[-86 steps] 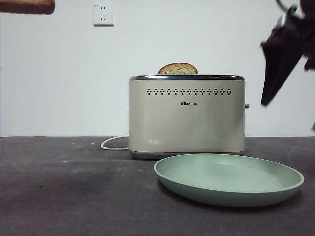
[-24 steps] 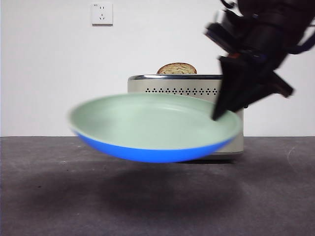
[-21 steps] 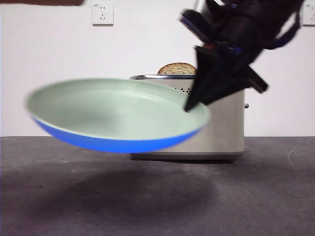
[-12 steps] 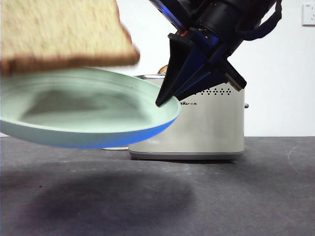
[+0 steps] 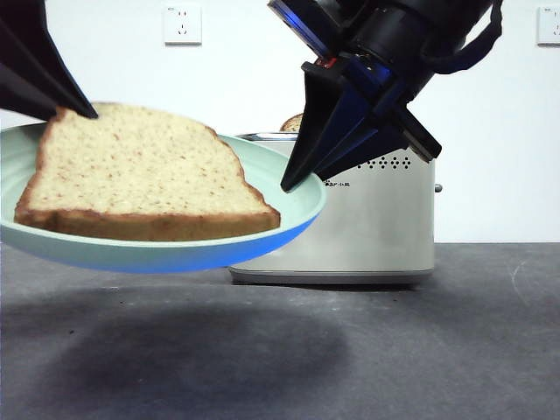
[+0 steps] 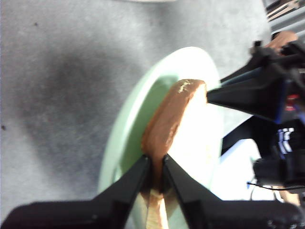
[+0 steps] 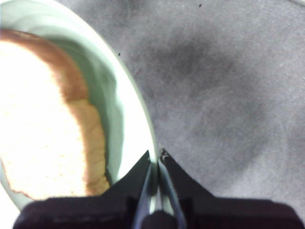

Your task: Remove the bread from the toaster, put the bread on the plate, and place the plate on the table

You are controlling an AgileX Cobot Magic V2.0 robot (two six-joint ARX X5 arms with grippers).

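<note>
The pale mint-green plate (image 5: 302,197) hangs in the air left of the cream toaster (image 5: 376,219), above the dark table (image 5: 367,350). My right gripper (image 5: 289,182) comes down from the upper right and is shut on the plate's right rim (image 7: 138,119). The bread (image 5: 140,175), a thick wide slice, lies tilted on the plate. My left gripper (image 5: 77,109) is shut on its far left corner. In the left wrist view the gripper (image 6: 153,167) pinches the brown crust (image 6: 167,119). The bread also shows in the right wrist view (image 7: 38,119).
A narrower dome-topped slice (image 5: 293,122) peeks out of the toaster behind the right arm. A wall socket (image 5: 182,24) is at the back. The plate casts a shadow on the table (image 5: 201,359) beneath it.
The right gripper lifted the plate off the table and carried it left. The left gripper brought the bread down from above onto the plate.
</note>
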